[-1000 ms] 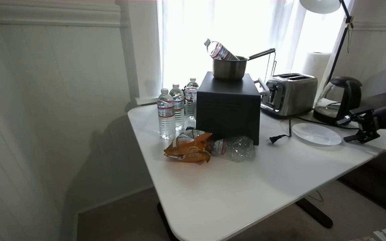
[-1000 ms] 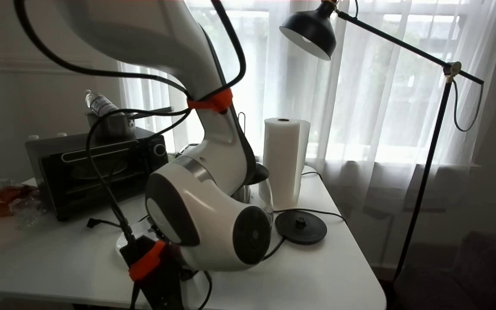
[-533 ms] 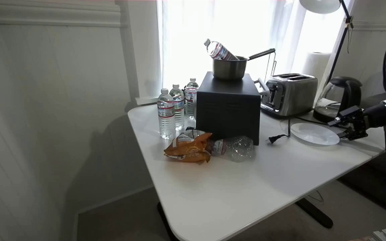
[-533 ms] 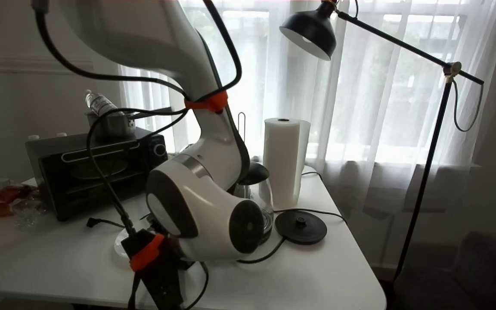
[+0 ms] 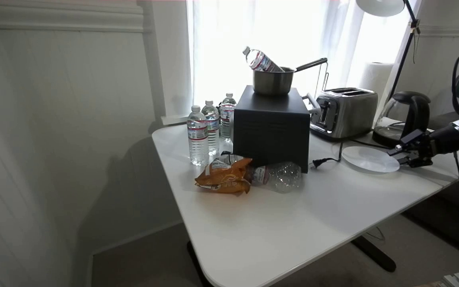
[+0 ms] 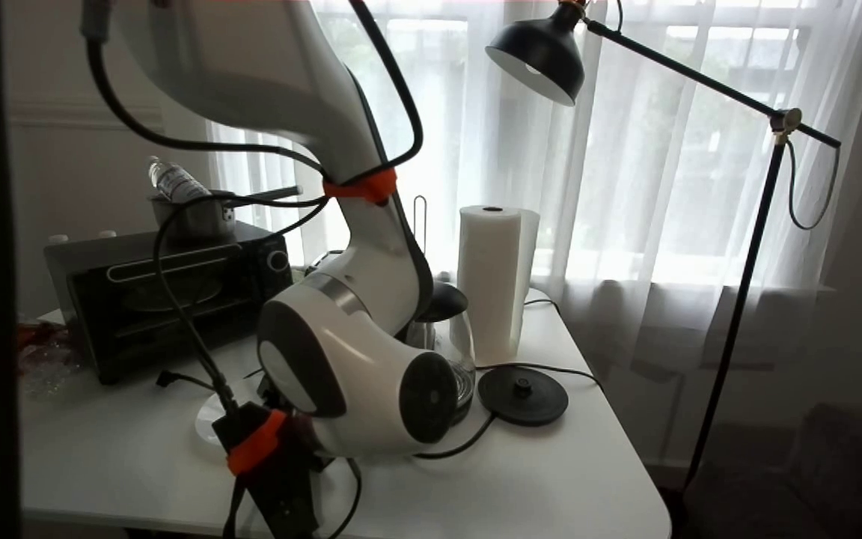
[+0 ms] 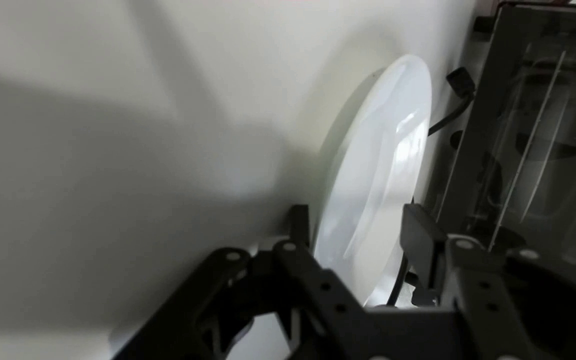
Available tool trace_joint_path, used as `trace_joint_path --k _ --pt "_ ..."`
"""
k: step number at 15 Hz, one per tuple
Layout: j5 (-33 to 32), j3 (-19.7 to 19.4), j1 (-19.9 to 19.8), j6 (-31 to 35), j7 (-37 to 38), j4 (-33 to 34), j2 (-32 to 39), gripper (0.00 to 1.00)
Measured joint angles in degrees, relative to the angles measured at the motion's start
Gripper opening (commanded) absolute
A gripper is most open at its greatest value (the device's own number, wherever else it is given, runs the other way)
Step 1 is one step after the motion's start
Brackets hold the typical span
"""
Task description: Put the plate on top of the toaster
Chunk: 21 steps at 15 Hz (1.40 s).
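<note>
The white plate [image 5: 369,159] lies on the table in front of the silver toaster [image 5: 347,113]. My gripper [image 5: 397,156] reaches its near rim from the side. In the wrist view the plate [image 7: 383,160] passes between the two fingers of the gripper [image 7: 358,224], which stand apart. One finger [image 7: 299,225] is close against the plate's outer edge; whether it touches, I cannot tell. A gap shows between the other finger [image 7: 420,245] and the plate. In an exterior view the arm covers most of the toaster and part of the plate [image 6: 210,421], and hides the fingertips.
A black oven [image 5: 271,131] bears a pot [image 5: 272,83] with a bottle in it. A glass kettle [image 5: 401,119] stands behind the gripper. A cord's plug [image 5: 322,162] lies beside the plate. Several bottles and an orange bag [image 5: 227,177] are around the oven.
My gripper has moved onto the plate's rim and its jaws have come closer together. The plate and the plug beside it have slid slightly toward the oven.
</note>
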Motion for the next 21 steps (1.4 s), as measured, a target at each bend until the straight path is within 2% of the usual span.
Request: trace_joint_path --k 8,14,17,21 --pt "0.0 -0.9 -1.2 -5.8 0.0 0.1 0.6 0.48" --pt "0.1 -1.6 -1.7 -9.1 0.0 0.1 1.2 0.13" --pt "0.2 -1.6 -1.7 -9.2 0.0 0.5 2.3 0.0" --pt "0.3 -1.5 -1.7 -9.1 0.0 1.3 4.3 0.01"
